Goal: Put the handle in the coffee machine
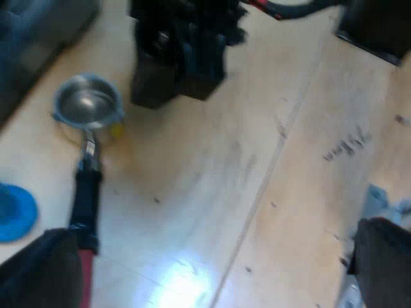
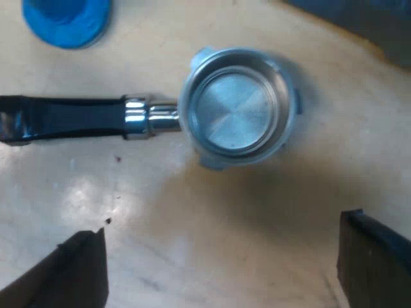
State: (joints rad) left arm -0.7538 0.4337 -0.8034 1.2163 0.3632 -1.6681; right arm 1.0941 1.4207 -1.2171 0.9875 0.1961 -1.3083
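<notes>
The metal holder lies flat on the pale wooden table, its round basket (image 2: 237, 106) facing up and bare inside. Its dark handle (image 2: 70, 119) runs straight off from the basket and ends in red (image 1: 85, 279). My right gripper (image 2: 225, 269) hangs over the holder with its fingers (image 2: 70, 273) wide apart, open and holding nothing. In the left wrist view that same arm (image 1: 183, 51) hovers close by the basket (image 1: 87, 102). My left gripper (image 1: 205, 276) is open too, low over the table, with one finger (image 1: 38, 269) beside the handle's red end.
A blue tamper (image 1: 13, 212) (image 2: 64, 19) stands on the table close to the handle. Dark bulky shapes (image 1: 32, 38) (image 1: 379, 25) border the table beyond the holder. Bare wood (image 1: 257, 192) stretches between the left gripper's fingers.
</notes>
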